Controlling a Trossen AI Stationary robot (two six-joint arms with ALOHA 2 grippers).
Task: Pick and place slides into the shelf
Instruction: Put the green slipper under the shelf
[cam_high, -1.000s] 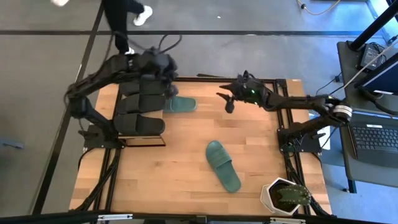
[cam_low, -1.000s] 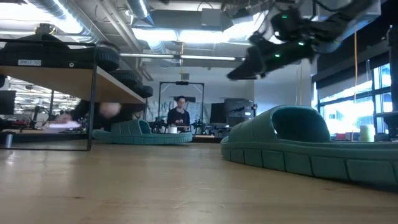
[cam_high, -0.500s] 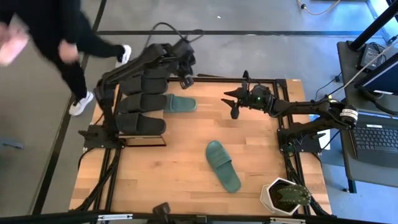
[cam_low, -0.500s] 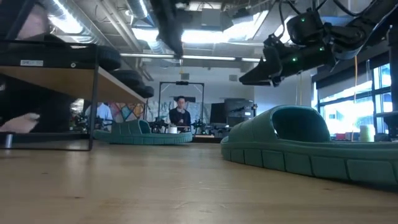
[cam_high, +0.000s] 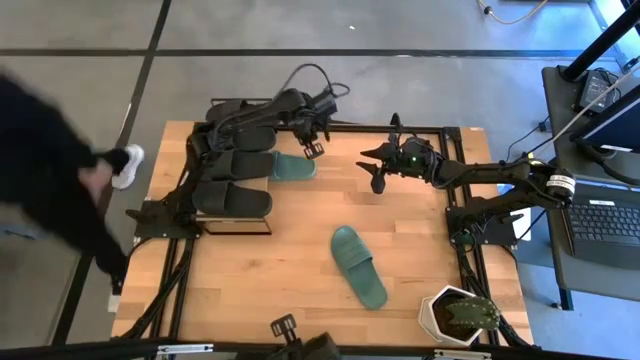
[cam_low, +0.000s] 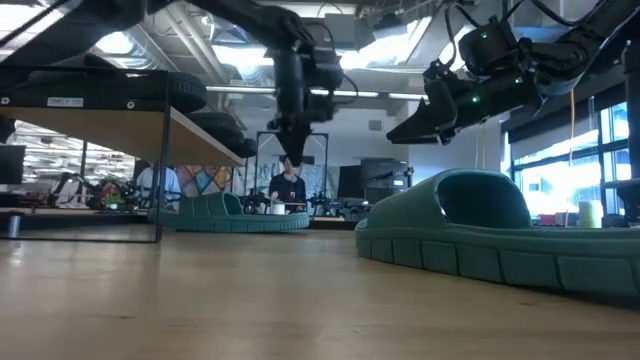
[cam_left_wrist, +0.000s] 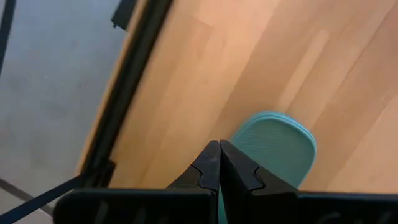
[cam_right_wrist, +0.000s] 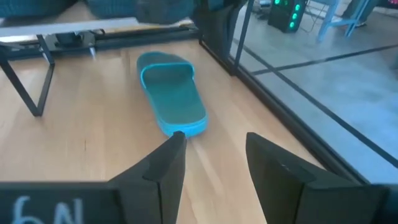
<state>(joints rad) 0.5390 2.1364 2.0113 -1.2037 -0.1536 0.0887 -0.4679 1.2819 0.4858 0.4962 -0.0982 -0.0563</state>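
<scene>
While its two dark fingers (cam_left_wrist: 219, 163) are pressed together on nothing, the left gripper (cam_high: 312, 148) hangs above the heel of a teal slide (cam_high: 291, 166) lying beside the shelf (cam_high: 232, 226) at about ten o'clock on the table (cam_high: 250, 280). At one o'clock the right gripper (cam_high: 372, 168) hovers spread apart, empty, facing that same sandal. Two teal slides show: this one and another (cam_high: 358, 265) loose near five o'clock, smooth moulded rubber with ribbed sole edges. Black slides (cam_high: 232, 200) fill the rack's light wood board; their exact count is unclear. A potted plant (cam_high: 460, 314) sits at the table's corner, and a person (cam_high: 50, 170) passes outside at nine o'clock.
</scene>
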